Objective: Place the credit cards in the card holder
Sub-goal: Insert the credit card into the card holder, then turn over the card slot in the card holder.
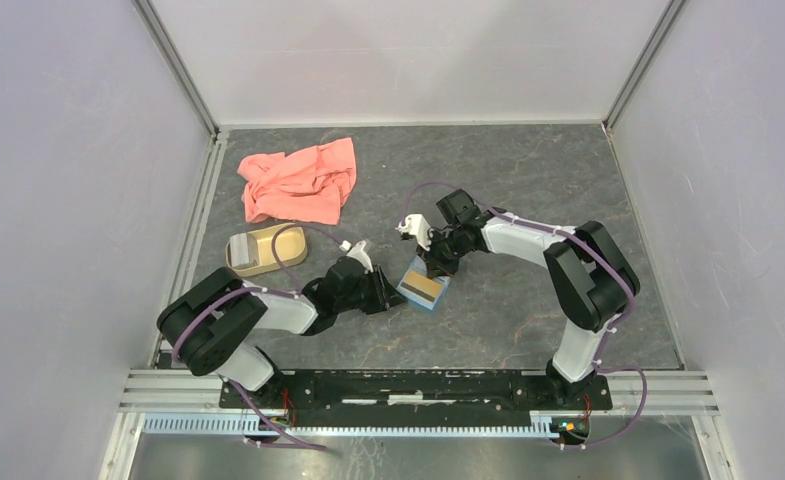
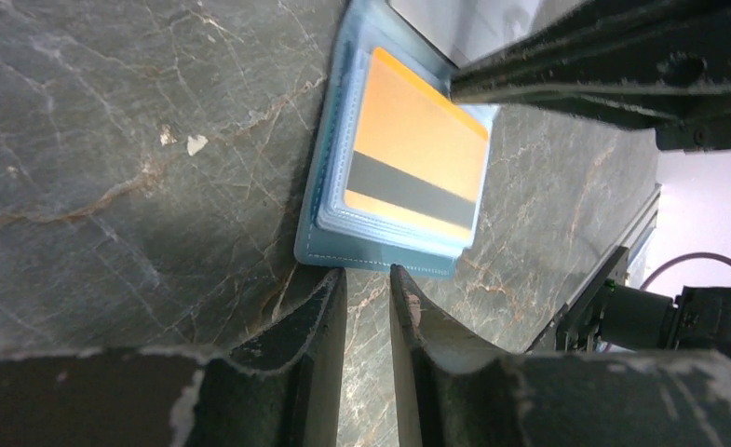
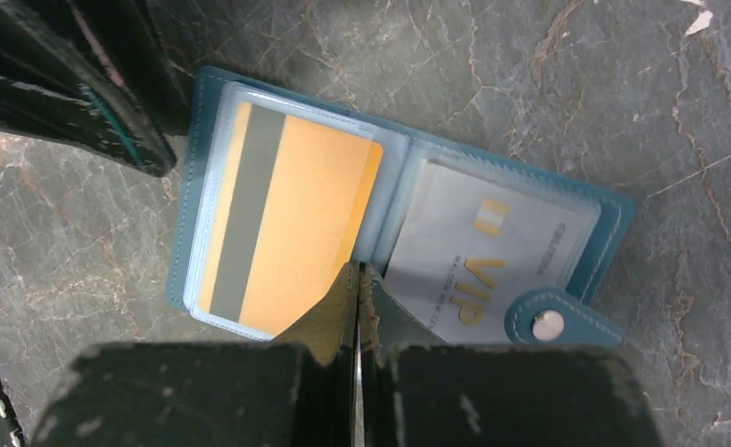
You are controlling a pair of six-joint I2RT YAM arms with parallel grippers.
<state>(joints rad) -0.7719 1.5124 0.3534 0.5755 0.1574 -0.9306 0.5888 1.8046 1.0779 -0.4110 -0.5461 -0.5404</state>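
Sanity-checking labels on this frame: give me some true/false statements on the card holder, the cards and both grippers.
1. The card holder lies open on the table. True.
2. The gold card lies loose on the table. False: it sits in a clear sleeve of the card holder.
3. The right gripper is shut, its tips over the card holder's middle fold. True.
4. The left gripper grips a card. False: its fingers stand slightly apart with nothing between them, at the card holder's edge.
5. A pale VIP card sits in the half with the snap tab. True.
6. The pink cloth covers the card holder. False: it lies apart, toward the far left.
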